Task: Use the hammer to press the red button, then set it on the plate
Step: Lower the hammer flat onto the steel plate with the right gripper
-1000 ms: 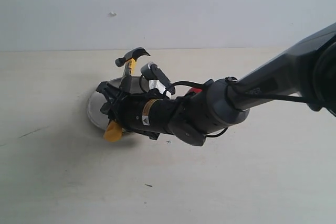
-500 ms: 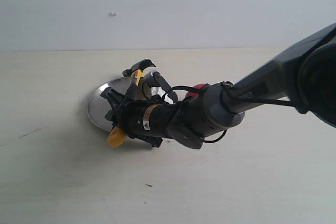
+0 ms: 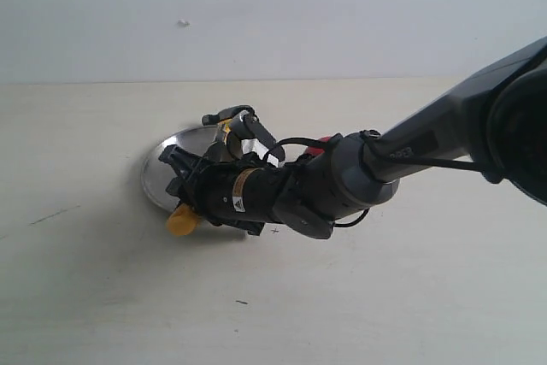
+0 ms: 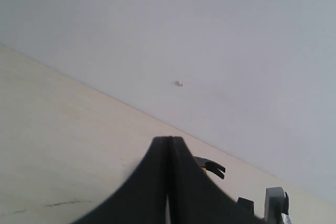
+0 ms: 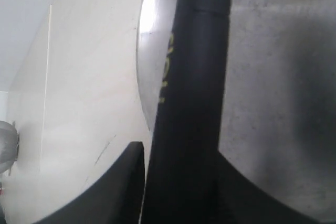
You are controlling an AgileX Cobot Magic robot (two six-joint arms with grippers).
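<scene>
The right arm's fingers [image 5: 122, 198] are opening around the black-handled, yellow-capped claw hammer [image 3: 182, 220], just over the round silver metal plate [image 3: 154, 179] beneath them. The glossy red dome button [image 3: 318, 147] peeks out behind them. The left arm's fingers [image 4: 152, 182] are pressed together, empty.

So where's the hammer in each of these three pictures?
Exterior view: the hammer is left of centre, over the plate, between the right gripper's opening fingers.
Left wrist view: only a small dark claw, probably the hammer, beside the shut left gripper.
Right wrist view: the hammer fills the middle, its black handle over the plate.
Shared landmark: the pale table shows in all three.
</scene>
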